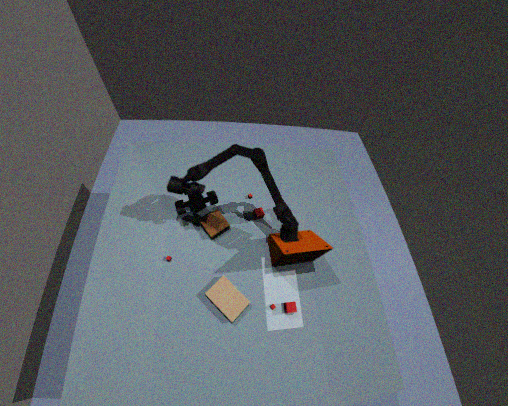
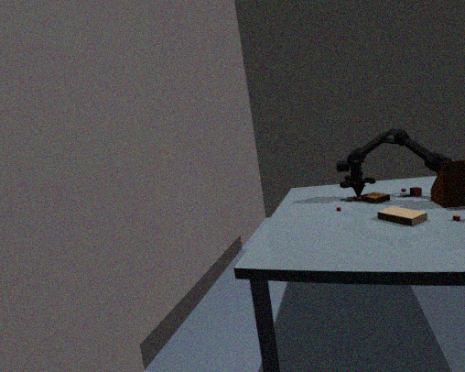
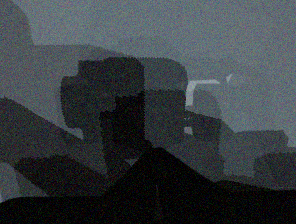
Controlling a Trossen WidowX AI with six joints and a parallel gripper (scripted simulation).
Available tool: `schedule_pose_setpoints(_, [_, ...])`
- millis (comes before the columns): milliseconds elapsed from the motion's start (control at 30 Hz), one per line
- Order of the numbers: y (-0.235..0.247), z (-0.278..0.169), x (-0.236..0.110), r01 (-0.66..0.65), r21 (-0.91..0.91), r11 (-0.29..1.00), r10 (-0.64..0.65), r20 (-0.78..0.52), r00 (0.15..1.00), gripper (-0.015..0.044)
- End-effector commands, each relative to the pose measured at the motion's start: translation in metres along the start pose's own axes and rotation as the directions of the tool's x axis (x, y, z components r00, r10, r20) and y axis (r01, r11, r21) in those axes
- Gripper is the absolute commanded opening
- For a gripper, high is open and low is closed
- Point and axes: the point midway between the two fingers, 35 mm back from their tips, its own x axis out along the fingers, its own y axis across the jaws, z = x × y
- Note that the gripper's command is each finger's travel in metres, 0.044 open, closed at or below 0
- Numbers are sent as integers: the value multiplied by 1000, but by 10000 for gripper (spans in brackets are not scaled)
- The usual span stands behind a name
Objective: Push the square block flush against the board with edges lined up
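The square block (image 1: 215,224) (image 2: 375,197), brown and in shadow, lies flat on the table. The light wooden board (image 1: 227,298) (image 2: 403,215) lies flat and turned at an angle, nearer the front, with a wide gap between it and the block. My gripper (image 1: 196,221) (image 2: 359,196) (image 3: 154,154) is shut and empty, pointing down at table height close beside the block's left side in the top and exterior views. Whether it touches the block is too small to tell. The block cannot be made out in the wrist view, which shows dark fingertips and shadows.
The orange arm base (image 1: 301,243) stands to the right of the block. A white strip (image 1: 279,285) with a red cube (image 1: 290,307) and a small red cube (image 1: 272,306) lies right of the board. Another red cube (image 1: 259,213) and small red pieces (image 1: 168,258) (image 1: 250,196) lie around the block.
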Motion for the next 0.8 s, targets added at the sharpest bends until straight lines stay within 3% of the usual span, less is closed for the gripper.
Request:
schedule_pose_setpoints(0, [2, 6, -2, -8, 1, 1000, 8, 0, 1000, 0])
schedule_pose_setpoints(200, [-1, 1, -57, -8, 0, 1000, 8, -3, 1000, 0])
schedule_pose_setpoints(400, [-2, 1, -57, -8, -22, 1000, 8, -3, 1000, 0])
schedule_pose_setpoints(767, [-26, -4, -59, -8, -387, 922, 7, -3, 1000, 0])
